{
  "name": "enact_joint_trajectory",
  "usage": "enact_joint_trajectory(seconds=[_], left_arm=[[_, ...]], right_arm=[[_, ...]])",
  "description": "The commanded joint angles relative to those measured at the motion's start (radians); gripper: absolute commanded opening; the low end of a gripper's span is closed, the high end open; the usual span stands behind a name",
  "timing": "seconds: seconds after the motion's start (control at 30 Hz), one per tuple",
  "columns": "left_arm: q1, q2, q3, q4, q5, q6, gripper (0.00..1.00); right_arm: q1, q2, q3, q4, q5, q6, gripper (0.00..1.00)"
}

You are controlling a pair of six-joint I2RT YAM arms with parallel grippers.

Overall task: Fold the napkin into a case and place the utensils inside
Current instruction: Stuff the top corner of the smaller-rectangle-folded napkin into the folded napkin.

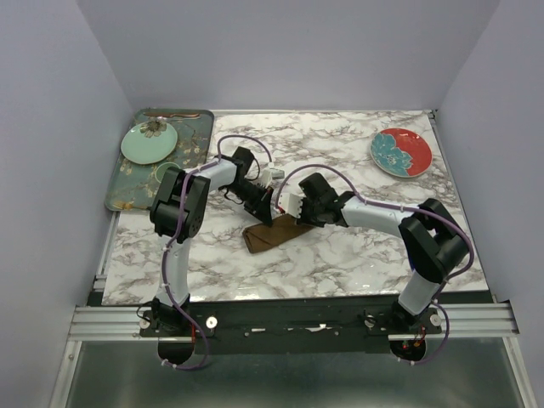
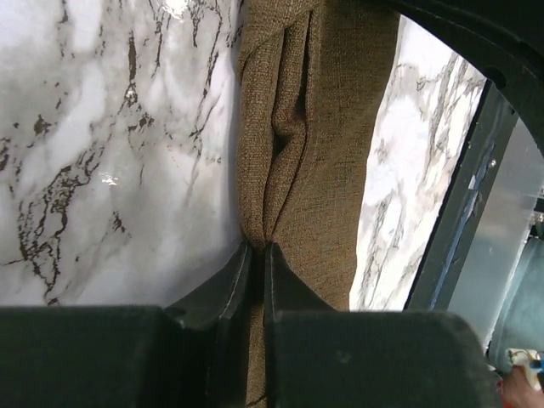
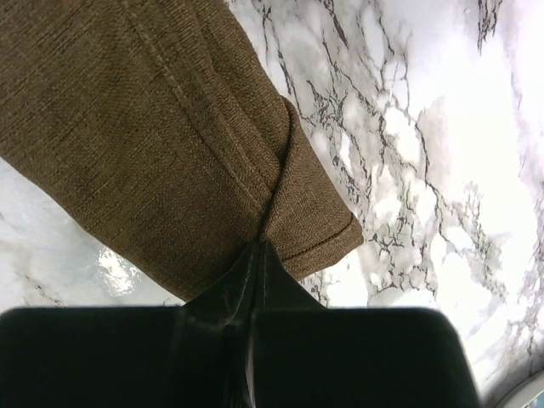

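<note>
The brown napkin (image 1: pixel 265 237) lies folded into a narrow strip on the marble table, between the two arms. My left gripper (image 1: pixel 265 214) is at its far edge and is shut on a pinched fold of the napkin (image 2: pixel 297 127); the gripper's tips (image 2: pixel 257 248) meet with cloth between them. My right gripper (image 1: pixel 296 223) is at the strip's right end. In the right wrist view that gripper (image 3: pixel 261 244) is shut on the napkin (image 3: pixel 144 127) beside a hemmed corner. A thin copper utensil (image 1: pixel 174 113) lies along the far rim of the tray.
A dark green floral tray (image 1: pixel 197 136) sits at the back left with a pale green plate (image 1: pixel 149 142) on it. A red and teal plate (image 1: pixel 401 152) is at the back right. The table's near edge and metal rail (image 2: pixel 463 204) run some way in front of the napkin.
</note>
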Motion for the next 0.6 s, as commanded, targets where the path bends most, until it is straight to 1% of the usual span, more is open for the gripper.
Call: enact_joint_trajectory(seconds=[0.0, 0.07, 0.1, 0.13, 0.2, 0.3, 0.33, 0.43, 0.57], left_arm=[[-0.007, 0.043, 0.013, -0.063, -0.020, 0.024, 0.07], [-0.008, 0.054, 0.022, -0.075, -0.017, 0.027, 0.04], [-0.008, 0.054, 0.022, -0.075, -0.026, 0.029, 0.03], [-0.010, 0.054, 0.019, -0.073, -0.029, 0.032, 0.03], [-0.008, 0.060, 0.021, -0.072, -0.034, 0.035, 0.02], [-0.008, 0.066, 0.027, -0.073, -0.034, 0.030, 0.01], [-0.008, 0.068, 0.030, -0.073, -0.037, 0.030, 0.01], [-0.008, 0.071, 0.032, -0.070, -0.040, 0.033, 0.00], [-0.008, 0.079, 0.033, -0.070, -0.039, 0.035, 0.00]], right_arm=[[-0.013, 0.001, 0.035, -0.165, 0.064, 0.169, 0.16], [-0.058, -0.036, 0.121, -0.239, 0.042, 0.263, 0.25], [-0.072, -0.047, 0.146, -0.266, -0.026, 0.294, 0.28], [-0.084, -0.056, 0.167, -0.292, -0.057, 0.346, 0.28], [-0.108, -0.097, 0.206, -0.344, -0.158, 0.386, 0.28], [-0.105, -0.150, 0.186, -0.361, -0.298, 0.409, 0.24], [-0.102, -0.150, 0.181, -0.363, -0.314, 0.418, 0.22], [-0.072, -0.131, 0.155, -0.352, -0.303, 0.394, 0.17], [-0.035, -0.084, 0.118, -0.289, -0.288, 0.355, 0.13]])
